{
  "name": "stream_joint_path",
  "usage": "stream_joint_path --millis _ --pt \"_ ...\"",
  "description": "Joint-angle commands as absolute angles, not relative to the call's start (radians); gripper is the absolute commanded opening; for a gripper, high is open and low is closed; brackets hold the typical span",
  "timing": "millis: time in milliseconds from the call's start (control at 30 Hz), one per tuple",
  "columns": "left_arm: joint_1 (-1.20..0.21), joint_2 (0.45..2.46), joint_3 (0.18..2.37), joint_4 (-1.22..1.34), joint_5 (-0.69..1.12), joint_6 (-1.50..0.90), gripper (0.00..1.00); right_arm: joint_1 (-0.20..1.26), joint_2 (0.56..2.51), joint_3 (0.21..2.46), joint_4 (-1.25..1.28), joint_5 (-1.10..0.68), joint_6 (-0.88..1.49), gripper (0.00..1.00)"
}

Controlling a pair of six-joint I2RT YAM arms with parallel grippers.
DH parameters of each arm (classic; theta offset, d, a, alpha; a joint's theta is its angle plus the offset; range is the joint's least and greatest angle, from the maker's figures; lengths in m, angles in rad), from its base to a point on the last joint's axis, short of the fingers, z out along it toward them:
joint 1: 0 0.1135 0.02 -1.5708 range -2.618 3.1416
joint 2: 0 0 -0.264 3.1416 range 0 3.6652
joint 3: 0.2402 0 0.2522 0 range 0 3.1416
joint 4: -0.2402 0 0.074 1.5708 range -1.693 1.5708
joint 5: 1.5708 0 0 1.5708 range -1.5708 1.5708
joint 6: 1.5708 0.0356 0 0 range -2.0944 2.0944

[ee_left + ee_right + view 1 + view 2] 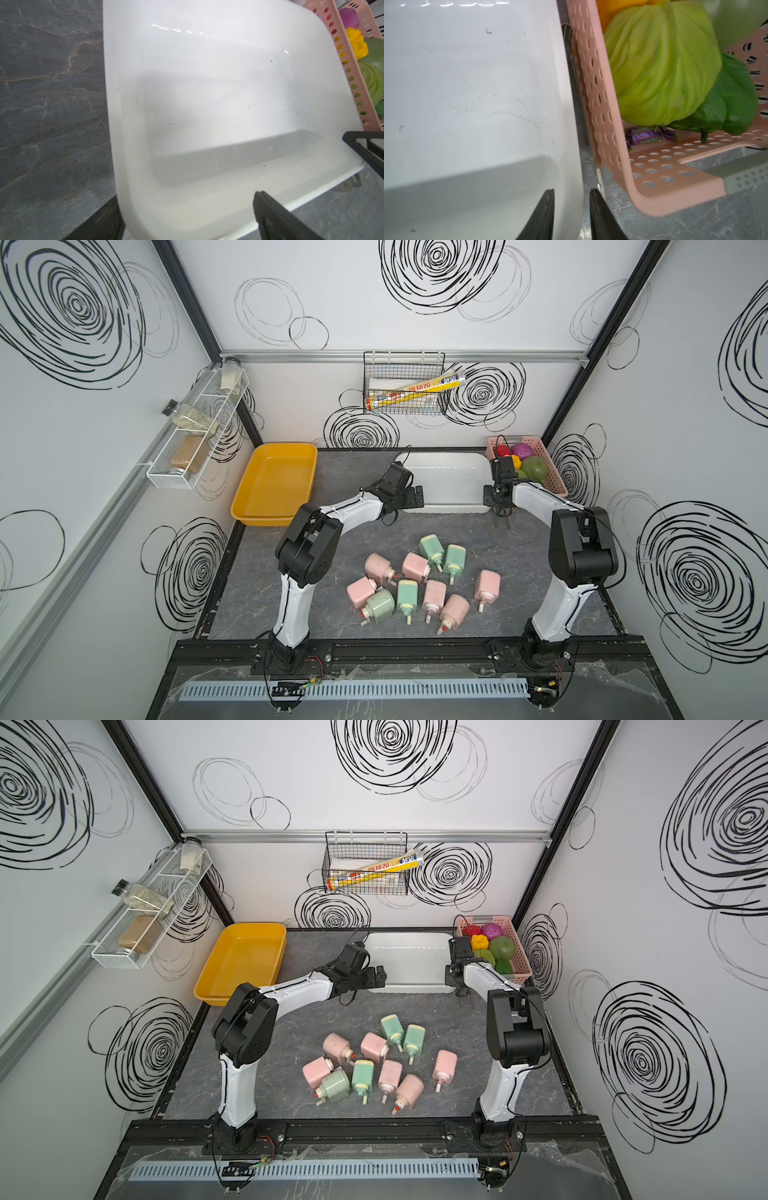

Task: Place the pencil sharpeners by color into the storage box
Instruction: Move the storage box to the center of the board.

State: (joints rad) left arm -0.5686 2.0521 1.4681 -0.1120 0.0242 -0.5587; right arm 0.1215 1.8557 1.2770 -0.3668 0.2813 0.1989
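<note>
Your grey counter [519, 539]: pencil sharpeners [434, 597] lie baseward of left fingers [276, 216], wide, and right fingers [542, 218], narrow astride the storage box [562, 116] rim.

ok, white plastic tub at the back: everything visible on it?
The glossy white plastic tub is rectangular, with rounded corners and a flared rim. It sits flat on the grey marbled tabletop, between the yellow plastic tray and the pink perforated basket, apart from the basket by a narrow gap. Inside it holds only specks and a hair. The right hand straddles its side wall, one finger inside, one outside; contact is unclear. The open left hand hovers at its near rim.
</note>
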Motion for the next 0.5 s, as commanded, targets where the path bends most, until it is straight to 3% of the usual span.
stream_joint_path --millis 0,200,433,467 --pt "-0.565 2.040 1.506 -0.100 0.024 -0.536 0.99 0.130 1.821 1.298 -0.410 0.286 0.215 0.36" --pt "-0.516 1.966 1.466 -0.121 -0.029 -0.513 0.99 0.143 1.737 1.262 -0.356 0.187 0.227 0.47" --pt "-0.425 1.822 1.370 -0.133 -0.078 -0.483 0.99 0.174 1.645 1.244 -0.302 0.201 0.244 0.74" --pt "-0.406 1.803 1.359 -0.137 -0.085 -0.480 0.99 0.177 1.630 1.237 -0.292 0.214 0.243 0.82"
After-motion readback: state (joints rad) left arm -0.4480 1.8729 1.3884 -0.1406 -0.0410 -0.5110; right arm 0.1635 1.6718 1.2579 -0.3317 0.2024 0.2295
